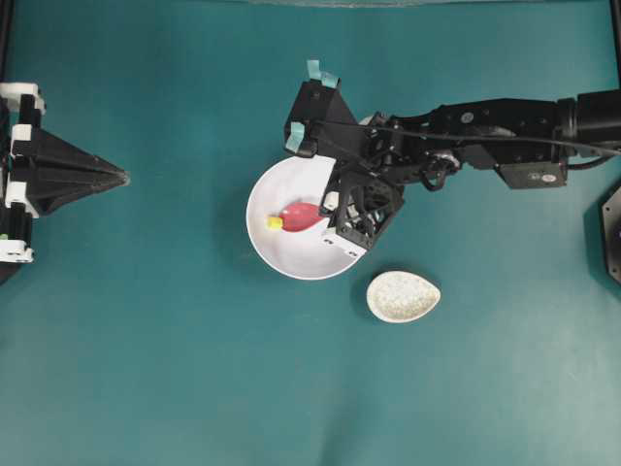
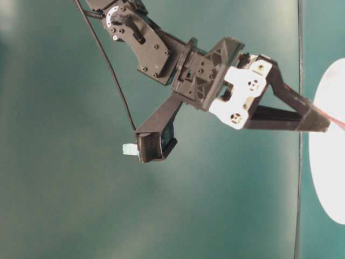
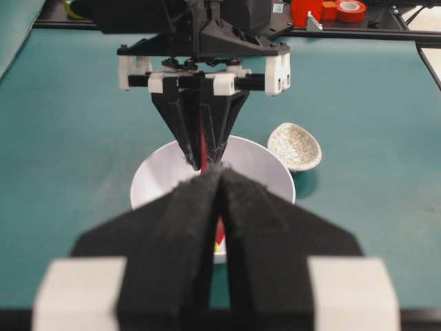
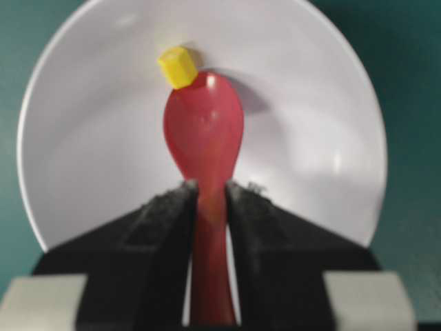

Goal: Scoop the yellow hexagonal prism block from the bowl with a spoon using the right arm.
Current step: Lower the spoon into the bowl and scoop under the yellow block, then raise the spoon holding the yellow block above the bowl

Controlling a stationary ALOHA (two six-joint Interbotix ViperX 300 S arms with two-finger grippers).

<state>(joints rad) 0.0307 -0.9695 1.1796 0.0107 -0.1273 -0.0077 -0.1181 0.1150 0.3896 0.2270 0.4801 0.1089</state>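
Observation:
The white bowl (image 1: 281,254) sits mid-table. My right gripper (image 1: 330,207) reaches over its right side, shut on the handle of the pink-red spoon (image 1: 303,216). In the right wrist view the spoon (image 4: 204,131) runs from between the gripper (image 4: 210,187) fingers into the bowl (image 4: 310,124). The yellow hexagonal prism block (image 4: 178,67) lies at the far tip of the spoon's head, touching it. From overhead the block (image 1: 275,222) is just left of the spoon. My left gripper (image 1: 121,178) rests shut and empty at the far left, pointing at the bowl (image 3: 255,165).
A small speckled teardrop spoon rest (image 1: 403,296) lies on the teal mat just right of and below the bowl. Red tape rolls (image 3: 351,9) sit beyond the far table edge. The right arm's links (image 1: 495,131) stretch in from the right.

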